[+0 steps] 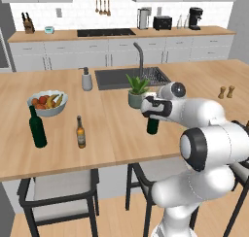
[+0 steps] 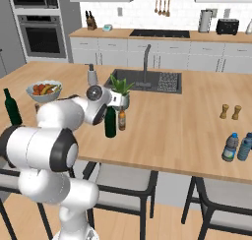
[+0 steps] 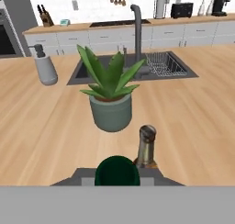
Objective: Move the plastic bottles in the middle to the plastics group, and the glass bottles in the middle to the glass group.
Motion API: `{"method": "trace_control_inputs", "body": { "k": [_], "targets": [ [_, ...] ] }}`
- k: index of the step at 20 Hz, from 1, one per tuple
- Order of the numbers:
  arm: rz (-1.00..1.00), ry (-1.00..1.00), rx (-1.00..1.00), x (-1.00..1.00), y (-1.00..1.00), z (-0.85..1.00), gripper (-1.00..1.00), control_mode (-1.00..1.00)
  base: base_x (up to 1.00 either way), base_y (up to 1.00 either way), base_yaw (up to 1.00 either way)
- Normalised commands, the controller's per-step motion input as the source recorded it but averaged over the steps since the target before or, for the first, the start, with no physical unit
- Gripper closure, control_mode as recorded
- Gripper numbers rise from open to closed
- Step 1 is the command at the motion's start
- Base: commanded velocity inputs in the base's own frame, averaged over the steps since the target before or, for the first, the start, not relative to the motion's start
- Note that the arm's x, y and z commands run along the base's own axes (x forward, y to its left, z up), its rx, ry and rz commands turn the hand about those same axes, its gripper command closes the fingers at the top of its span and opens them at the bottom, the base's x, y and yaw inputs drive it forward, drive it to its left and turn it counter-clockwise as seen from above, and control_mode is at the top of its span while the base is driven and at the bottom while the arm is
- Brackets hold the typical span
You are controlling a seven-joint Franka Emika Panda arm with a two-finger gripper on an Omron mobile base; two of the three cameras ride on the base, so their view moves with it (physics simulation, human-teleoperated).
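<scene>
The gripper (image 2: 109, 111) is clamped on the neck of the green wine bottle (image 2: 110, 125), which stands upright below it, the beer bottle (image 2: 121, 120) just beside.

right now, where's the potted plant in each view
left base view: potted plant just above centre, in front of the sink, behind the arm.
right base view: left of centre, beside the arm's hand end, behind the wine bottle.
hand view: centre, behind the two bottle tops.
shared landmark: the sink tap rises behind the plant in all three.
</scene>
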Motion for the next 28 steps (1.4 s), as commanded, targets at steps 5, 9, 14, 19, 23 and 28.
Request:
{"method": "trace_control_inputs", "body": {
  "k": [5, 9, 14, 19, 23, 28],
  "targets": [
    [0.00, 0.02, 0.00, -0.47, 0.47, 0.58, 1.00, -1.00, 0.00, 0.00, 0.00],
    [0.00, 0.08, 0.00, -0.20, 0.70, 0.64, 1.00, -1.00, 0.00, 0.00, 0.00],
    [0.00, 0.09, 0.00, -0.23, 0.74, 0.59, 1.00, -1.00, 0.00, 0.00, 0.00],
    [0.00, 0.07, 0.00, -0.22, 0.72, 0.41, 1.00, -1.00, 0.00, 0.00, 0.00],
    [0.00, 0.01, 0.00, -0.19, 0.76, 0.11, 1.00, -1.00, 0.00, 0.00, 0.00],
    [0.02, 0.00, 0.00, -0.06, 0.76, -0.43, 1.00, -1.00, 0.00, 0.00, 0.00]
  ]
}}
